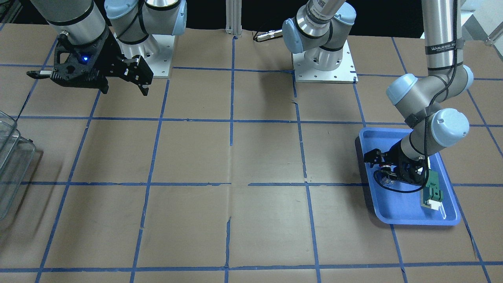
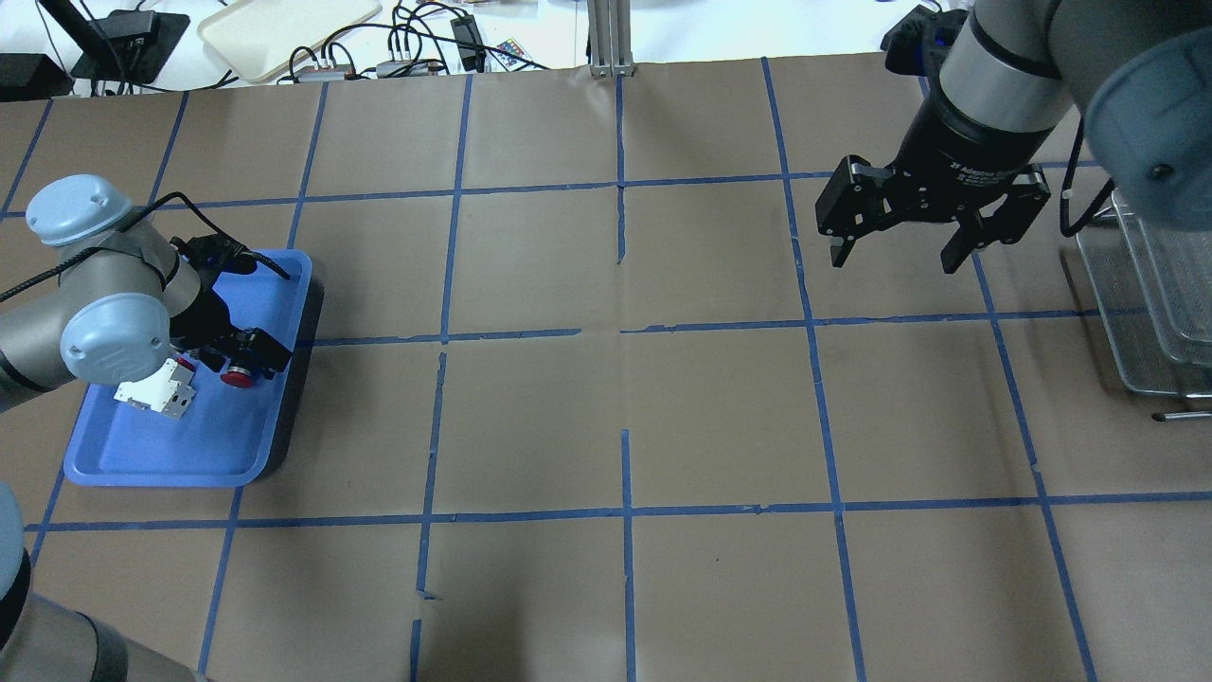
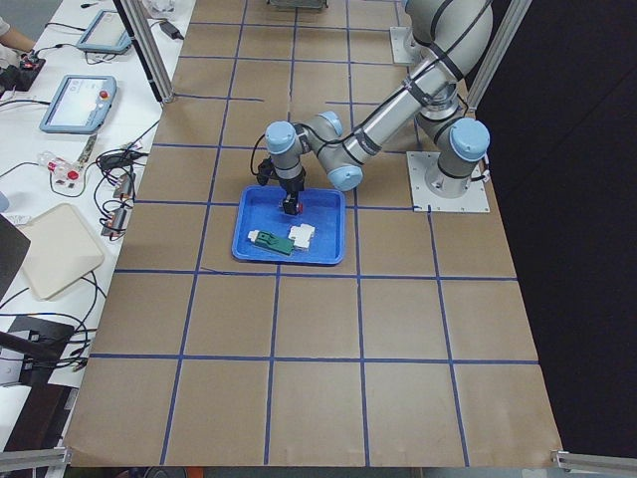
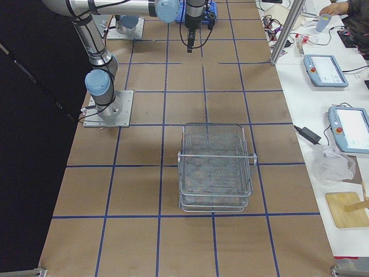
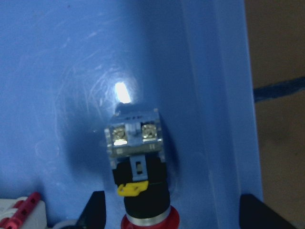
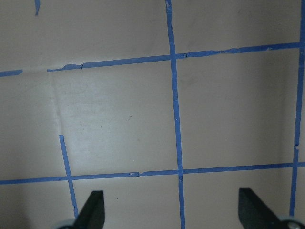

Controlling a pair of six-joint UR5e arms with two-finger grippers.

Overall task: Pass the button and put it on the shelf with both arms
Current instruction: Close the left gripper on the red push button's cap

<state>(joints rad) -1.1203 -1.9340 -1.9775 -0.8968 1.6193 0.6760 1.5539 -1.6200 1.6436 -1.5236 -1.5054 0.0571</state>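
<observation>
Button [image 5: 138,162] is bracketed by the parted left gripper [image 5: 176,213].
Long axis is laid along the reach, cap nearest; the parted right gripper [image 2: 895,258] is stationed far off.

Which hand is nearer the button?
Left. The left hand is open around the button in the blue tray; the right hand hangs open far across the table, near the shelf.
</observation>
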